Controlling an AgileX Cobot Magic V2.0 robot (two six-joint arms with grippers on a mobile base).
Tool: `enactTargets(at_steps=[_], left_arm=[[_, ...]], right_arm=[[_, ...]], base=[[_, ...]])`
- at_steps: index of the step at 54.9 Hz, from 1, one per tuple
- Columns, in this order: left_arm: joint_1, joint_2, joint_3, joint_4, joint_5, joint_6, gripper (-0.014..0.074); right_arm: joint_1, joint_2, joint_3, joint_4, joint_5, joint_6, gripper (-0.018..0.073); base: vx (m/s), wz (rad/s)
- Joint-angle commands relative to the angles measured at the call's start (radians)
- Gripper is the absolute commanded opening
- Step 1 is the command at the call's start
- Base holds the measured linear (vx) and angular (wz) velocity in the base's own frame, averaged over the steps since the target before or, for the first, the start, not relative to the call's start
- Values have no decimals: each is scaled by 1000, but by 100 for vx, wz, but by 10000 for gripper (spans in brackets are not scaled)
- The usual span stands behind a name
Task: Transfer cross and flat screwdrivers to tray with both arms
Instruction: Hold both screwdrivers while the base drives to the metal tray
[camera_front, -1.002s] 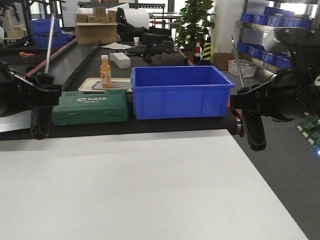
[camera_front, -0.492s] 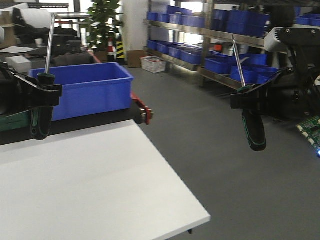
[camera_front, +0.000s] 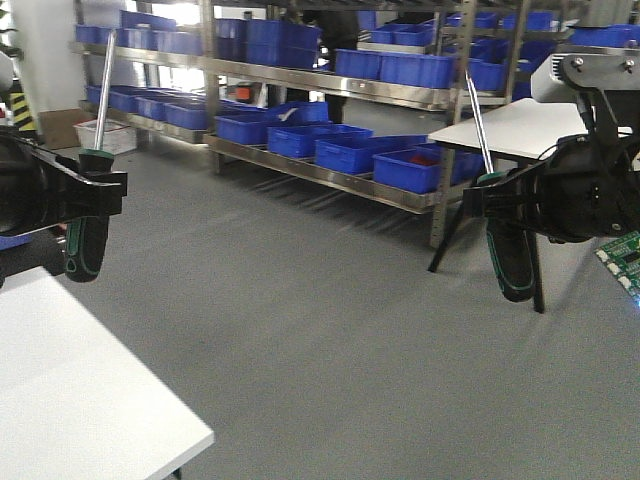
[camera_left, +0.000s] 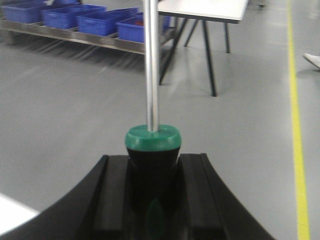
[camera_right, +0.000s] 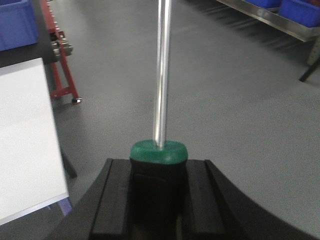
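Note:
My left gripper (camera_front: 92, 190) is shut on the black-and-green handle of one screwdriver (camera_front: 84, 245), whose steel shaft (camera_front: 104, 90) points up. In the left wrist view the same handle (camera_left: 152, 150) sits clamped between the fingers (camera_left: 107, 195). My right gripper (camera_front: 500, 200) is shut on the other screwdriver (camera_front: 508, 262), shaft (camera_front: 476, 115) upward and slightly tilted. The right wrist view shows that handle (camera_right: 158, 162) between the black fingers (camera_right: 205, 200). Both tools hang over the grey floor. The tray is out of view.
A corner of the white table (camera_front: 70, 400) lies at the lower left. Metal shelving with blue bins (camera_front: 300, 130) runs along the back. A white table on black legs (camera_front: 510, 125) stands at the right. Grey floor (camera_front: 320, 330) fills the middle.
The whole view has swung to the right: the blue bin, green case and most of the white table have left the frame, and the shelving has come in. Both grippers still hold their screwdrivers the same way.

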Motion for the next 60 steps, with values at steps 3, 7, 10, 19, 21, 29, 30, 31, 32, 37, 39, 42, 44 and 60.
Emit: enactTargets(at_steps=[3,7,10,19,21,29,30,31,32,37,39,42,44,60], left_arm=[[-2,-33,-31,-20,-85,-8,3],[-2,-33,-31,-20,-85,-8,3],[-2,-33,-31,-20,-85,-8,3],[-2,-33,-31,-20,-78,-8,3],[-2,-33,-31,-20,-80,-8,3],[-2,-33,-31,-20,-77,-8,3],[-2,-33,-31,-20,-77,-8,3],[-2,-33,-31,-20,-77,-8,3],[-2,-33,-31,-20,-76,-8,3],[-2,-33,-31,-20,-74,-8,3],[-2,-33,-31,-20,-74,-8,3],[-2,-33,-31,-20,-74,-8,3],[-2,-33,-31,-20,-73,-8,3],[-2,-33,-31,-20,-73,-8,3]], right_arm=[[-3,-33,-38,10,-91,-7,-8],[-3,-33,-38,10,-91,-7,-8],[-3,-33,-38,10,-91,-7,-8],[-3,-33,-38,10,-90,-7,-8],[-3,-33,-38,10,-90,-7,-8],[-3,-33,-38,10,-89,-7,-8],[-3,-33,-38,10,-89,-7,-8],[-3,-33,-38,10,-89,-7,-8],[-3,-33,-38,10,-88,-7,-8],[-3,-33,-38,10,-88,-7,-8],[-3,-33,-38,10,-88,-7,-8],[-3,-33,-38,10,-89,-7,-8],[-3,-33,-38,10,-89,-7,-8],[-3,-33,-38,10,-89,-7,-8]], base=[[11,-60],[14,-56],[16,-56],[19,-57],[21,-59],[24,-58],[26,-57],[26,-57],[27,-57],[28,-55],[30,-52],[31,-49],[32,-47],[37,-37]])
